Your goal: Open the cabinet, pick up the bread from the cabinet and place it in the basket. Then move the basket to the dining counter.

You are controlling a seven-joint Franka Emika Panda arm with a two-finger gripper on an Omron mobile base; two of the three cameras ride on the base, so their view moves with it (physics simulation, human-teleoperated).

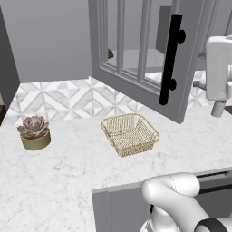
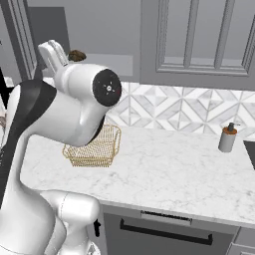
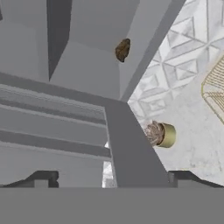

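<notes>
pincer: wide apart, holding nothing, close to the door edge | cabinet: door swung open, black handle facing out | bread: on the cabinet shelf, inside | basket: on the marble table, below the door | potted plant: left of basket, well apart

Glossy white rounded arm segments, black joint bands, round black cap with small red mark

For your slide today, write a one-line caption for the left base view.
Cabinet door swung open above the empty gold basket on the marble worktop, bread inside.
</notes>
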